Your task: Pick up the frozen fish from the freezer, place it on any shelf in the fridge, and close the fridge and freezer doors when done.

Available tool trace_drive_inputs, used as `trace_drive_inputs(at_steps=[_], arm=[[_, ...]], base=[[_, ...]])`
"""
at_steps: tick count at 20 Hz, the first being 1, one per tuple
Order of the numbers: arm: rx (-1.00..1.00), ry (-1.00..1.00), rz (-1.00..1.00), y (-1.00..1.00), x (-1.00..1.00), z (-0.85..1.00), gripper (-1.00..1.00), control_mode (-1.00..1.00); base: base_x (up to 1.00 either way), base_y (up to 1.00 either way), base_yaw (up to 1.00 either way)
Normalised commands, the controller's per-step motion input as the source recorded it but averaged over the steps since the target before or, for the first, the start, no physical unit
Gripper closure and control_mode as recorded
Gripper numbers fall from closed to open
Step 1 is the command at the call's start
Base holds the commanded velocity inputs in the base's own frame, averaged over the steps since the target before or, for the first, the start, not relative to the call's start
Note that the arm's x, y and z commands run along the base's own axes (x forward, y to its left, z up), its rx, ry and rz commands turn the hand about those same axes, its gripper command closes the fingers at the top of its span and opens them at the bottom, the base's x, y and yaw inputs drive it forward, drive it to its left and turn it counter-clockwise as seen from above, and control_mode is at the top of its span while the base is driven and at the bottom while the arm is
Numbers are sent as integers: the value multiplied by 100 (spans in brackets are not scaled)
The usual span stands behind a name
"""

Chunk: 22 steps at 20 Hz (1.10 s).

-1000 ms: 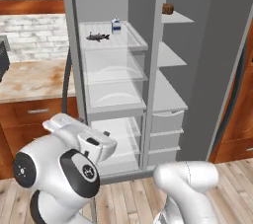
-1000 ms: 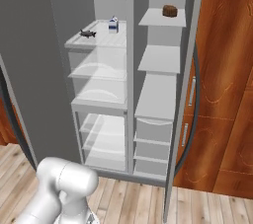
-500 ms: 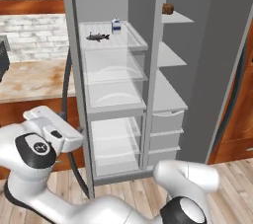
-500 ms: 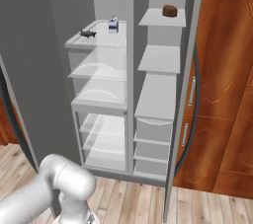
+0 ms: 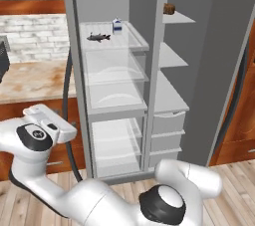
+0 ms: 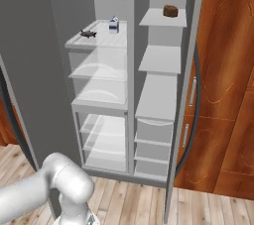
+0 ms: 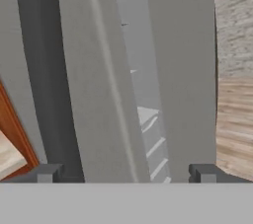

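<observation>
Place: a home kitchen.
Signs: open fridge-freezer [image 6: 124, 95], brick backsplash [image 5: 30, 36] over stone counter [image 5: 30, 78], wood cabinets [image 6: 225, 70], plank floor [image 6: 208, 204].

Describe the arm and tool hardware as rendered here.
White glossy arm built of rounded, bulbous links, with dark round joint caps; one cap carries a small white emblem. No cables seen. In the hand view, the tool shows as two small dark grey, blocky square fingertips set wide apart.
</observation>
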Motion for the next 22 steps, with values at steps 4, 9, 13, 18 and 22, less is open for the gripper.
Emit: trace_drive_inputs(at_steps=[4,9,13,18,22], arm=[[0,0,11,15,61,-25,-100,-100],[0,0,3,49,24,-16,-100,-100],[0,0,0,44,22,-10,-100,-100],[-1,0,0,18,20,-12,-100,-100],[0,0,0,-74,0,-11,-100,-100]], base=[[0,0,0],[0,0,0],[0,0,0],[0,0,0],[0,0,0]])
